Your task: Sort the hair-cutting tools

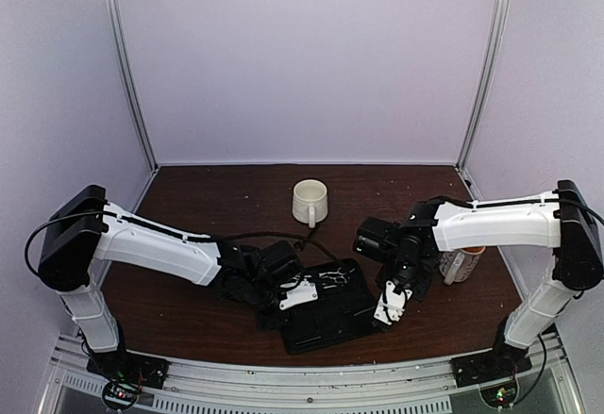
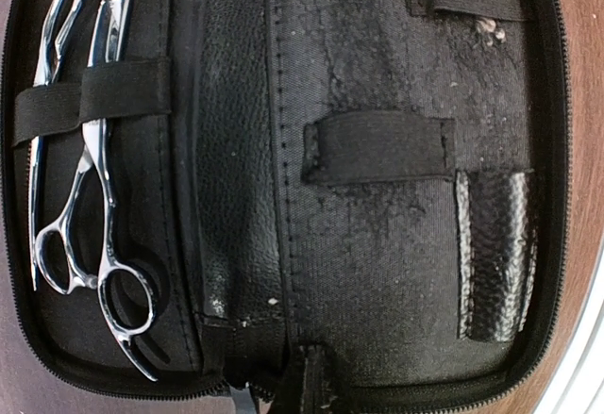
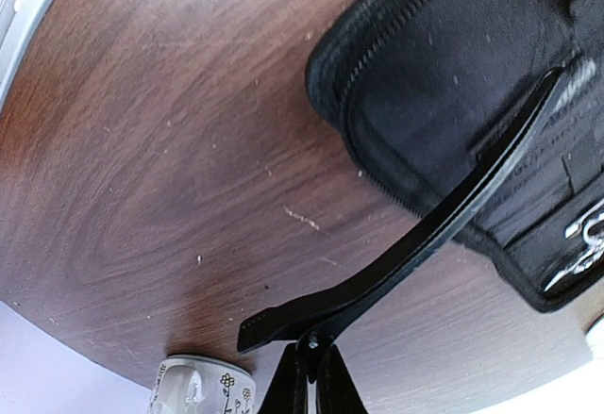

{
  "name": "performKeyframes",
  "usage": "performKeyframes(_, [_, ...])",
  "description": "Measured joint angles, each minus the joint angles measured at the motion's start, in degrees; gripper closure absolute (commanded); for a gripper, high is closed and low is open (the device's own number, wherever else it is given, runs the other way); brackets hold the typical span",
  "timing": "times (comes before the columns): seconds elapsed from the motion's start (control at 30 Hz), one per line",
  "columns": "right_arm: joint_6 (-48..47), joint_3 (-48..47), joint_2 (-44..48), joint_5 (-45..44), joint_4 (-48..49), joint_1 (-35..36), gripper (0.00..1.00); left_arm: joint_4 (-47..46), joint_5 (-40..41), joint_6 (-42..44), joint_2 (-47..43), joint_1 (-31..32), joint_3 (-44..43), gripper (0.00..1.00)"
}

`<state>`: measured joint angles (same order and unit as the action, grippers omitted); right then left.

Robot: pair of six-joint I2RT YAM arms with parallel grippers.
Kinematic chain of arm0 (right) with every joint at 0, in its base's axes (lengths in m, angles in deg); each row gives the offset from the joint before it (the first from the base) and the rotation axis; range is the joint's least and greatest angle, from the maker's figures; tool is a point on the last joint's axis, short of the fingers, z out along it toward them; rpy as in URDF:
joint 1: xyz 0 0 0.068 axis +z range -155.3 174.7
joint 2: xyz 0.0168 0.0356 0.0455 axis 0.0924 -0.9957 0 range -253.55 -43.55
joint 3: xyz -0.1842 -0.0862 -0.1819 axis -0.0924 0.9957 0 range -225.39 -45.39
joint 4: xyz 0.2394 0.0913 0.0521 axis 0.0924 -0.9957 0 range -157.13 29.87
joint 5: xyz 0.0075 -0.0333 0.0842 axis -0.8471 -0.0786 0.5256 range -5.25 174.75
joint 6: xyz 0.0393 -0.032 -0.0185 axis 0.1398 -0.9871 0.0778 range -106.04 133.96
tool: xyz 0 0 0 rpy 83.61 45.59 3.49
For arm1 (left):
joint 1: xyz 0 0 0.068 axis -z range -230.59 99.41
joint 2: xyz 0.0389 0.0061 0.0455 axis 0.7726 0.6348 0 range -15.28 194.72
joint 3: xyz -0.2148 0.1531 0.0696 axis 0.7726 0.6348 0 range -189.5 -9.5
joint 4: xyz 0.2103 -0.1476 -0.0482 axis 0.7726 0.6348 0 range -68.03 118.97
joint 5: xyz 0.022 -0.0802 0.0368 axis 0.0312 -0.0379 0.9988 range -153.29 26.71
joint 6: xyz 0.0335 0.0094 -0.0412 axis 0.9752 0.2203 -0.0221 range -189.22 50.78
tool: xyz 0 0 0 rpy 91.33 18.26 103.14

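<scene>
The step in hand looks to be stowing a clip. The right gripper [image 3: 307, 376] is pinched on the blunt end of a thin black hair clip [image 3: 415, 244], and the clip's long arm reaches out over the corner of the open black case [image 3: 444, 74], above it rather than resting in it. Both pairs of silver scissors [image 2: 94, 178] lie side by side along one long edge of the case, tucked under an elastic strap with their finger rings pointing out. I can't spot the second clip anywhere.

I'd judge the next move calls for care. The clip has to be turned to line up with a free loop or the small pocket on the bare half of the case. Then it must be lowered and slid in without snagging the zip edge.

The right arm reaches in from the case's right side with its wrist bent down steeply, just off the case's edge. The left arm stretches low across the table [image 3: 142, 150], and the left gripper [image 1: 304, 293] hangs over the case beside the scissors. It is pressed together and seems to hold nothing, though only its fingertips show in its own camera.
</scene>
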<state>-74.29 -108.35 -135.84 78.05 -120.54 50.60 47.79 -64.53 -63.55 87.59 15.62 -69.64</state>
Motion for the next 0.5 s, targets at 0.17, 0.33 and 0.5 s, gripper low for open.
performKeyframes(0.17, [0.09,0.00,-0.85,-0.81,0.46,2.36,1.00,-0.22,0.04,-0.74,-0.09,0.00,0.15,1.00])
performKeyframes(0.33, [0.13,0.00,-1.38,-1.31,1.70,4.07,1.00,-0.42,0.11,-1.27,-0.15,0.00,0.31,1.00])
performKeyframes(0.5, [1.27,0.00,-2.25,-1.49,2.91,5.42,1.00,-0.59,0.11,-1.38,-0.22,0.00,0.42,1.00])
